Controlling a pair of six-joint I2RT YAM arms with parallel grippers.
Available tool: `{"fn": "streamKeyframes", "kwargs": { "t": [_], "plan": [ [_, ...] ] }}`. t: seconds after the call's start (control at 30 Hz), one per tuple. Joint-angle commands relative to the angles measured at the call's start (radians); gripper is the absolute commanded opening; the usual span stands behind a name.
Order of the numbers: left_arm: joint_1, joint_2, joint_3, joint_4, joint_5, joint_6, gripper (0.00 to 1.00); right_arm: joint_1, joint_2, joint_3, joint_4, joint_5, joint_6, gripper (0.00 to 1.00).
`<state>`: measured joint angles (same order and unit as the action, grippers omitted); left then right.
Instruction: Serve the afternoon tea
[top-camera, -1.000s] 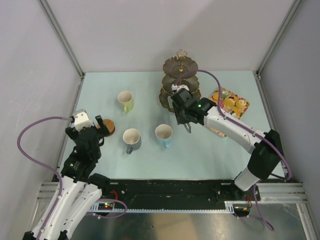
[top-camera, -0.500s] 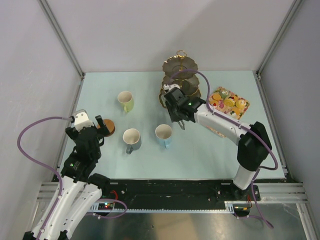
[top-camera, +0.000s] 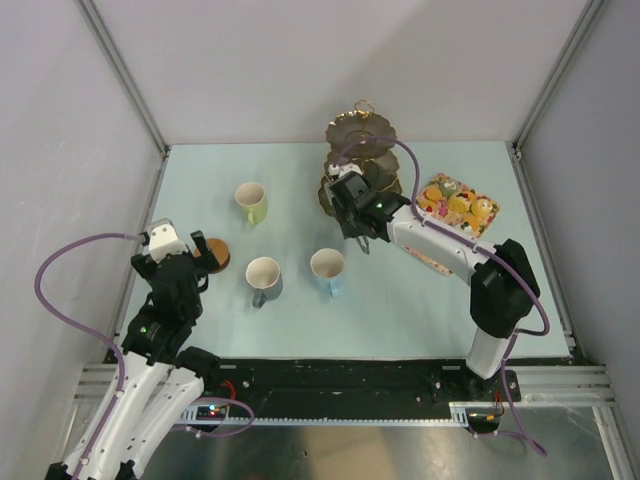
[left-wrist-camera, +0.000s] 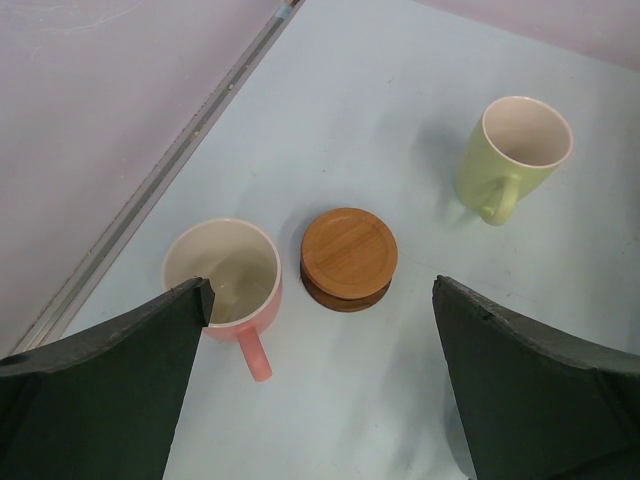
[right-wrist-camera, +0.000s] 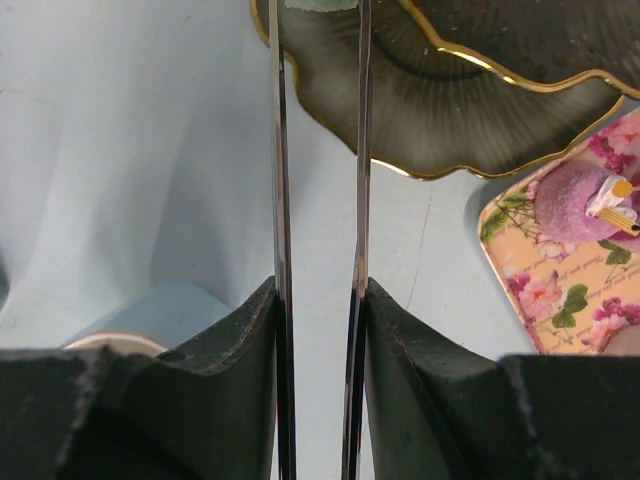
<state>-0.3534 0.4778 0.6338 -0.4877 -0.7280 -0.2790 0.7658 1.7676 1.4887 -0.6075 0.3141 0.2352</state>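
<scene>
Smooth pale-blue tabletop (top-camera: 420, 300), walled left, far and right, bare along the near right. Far middle: dark scalloped gold-rimmed three-tier stand (top-camera: 361, 150), with a floral tray (right-wrist-camera: 530, 290) of small cakes (top-camera: 462, 205) near its right. Glossy mugs apart from each other: yellow-green mug (top-camera: 251, 203), grey mug (top-camera: 264, 278), blue mug (top-camera: 327, 268), pink mug (left-wrist-camera: 225, 275) just beside stacked round wooden coasters (left-wrist-camera: 349, 255). Hangs over those two with left fingers (left-wrist-camera: 100, 380) spread wide, empty. Pinches thin metal tongs (right-wrist-camera: 281, 200) between right fingers (right-wrist-camera: 430, 370), blades reaching over the stand's scalloped rim.
</scene>
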Motion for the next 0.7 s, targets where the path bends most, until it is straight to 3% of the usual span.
{"fn": "streamKeyframes", "kwargs": {
  "t": [0.0, 0.67],
  "plan": [
    [-0.005, 0.001, -0.005, 0.036, -0.002, 0.015, 1.00, -0.035, 0.027, 0.006, 0.092, 0.028, 0.012, 0.33],
    [-0.006, -0.002, -0.005, 0.037, 0.002, 0.016, 1.00, -0.084, 0.128, -0.016, 0.224, 0.069, 0.033, 0.34]
  ]
}}
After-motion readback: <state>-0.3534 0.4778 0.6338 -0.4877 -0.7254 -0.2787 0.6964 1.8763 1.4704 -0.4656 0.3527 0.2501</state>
